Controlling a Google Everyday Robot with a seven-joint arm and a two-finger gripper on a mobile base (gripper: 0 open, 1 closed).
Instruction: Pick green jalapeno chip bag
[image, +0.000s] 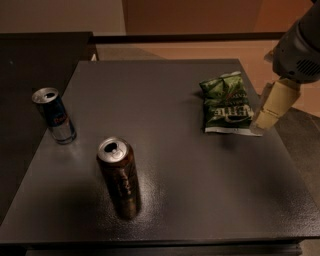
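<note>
The green jalapeno chip bag (225, 103) lies flat on the dark grey table (200, 190) at the right, crinkled, with white lettering and a white bottom edge. My gripper (261, 124) hangs at the table's right edge, just right of the bag's lower right corner, with the grey arm housing (300, 47) above it. The gripper looks very close to the bag's edge, and I cannot tell whether it touches it. Nothing is held.
A tall brown can (120, 177) stands upright at the front left of centre. A blue and silver can (54, 116) stands upright near the left edge. A dark counter (30, 55) adjoins the table at the left. Floor lies beyond the right edge.
</note>
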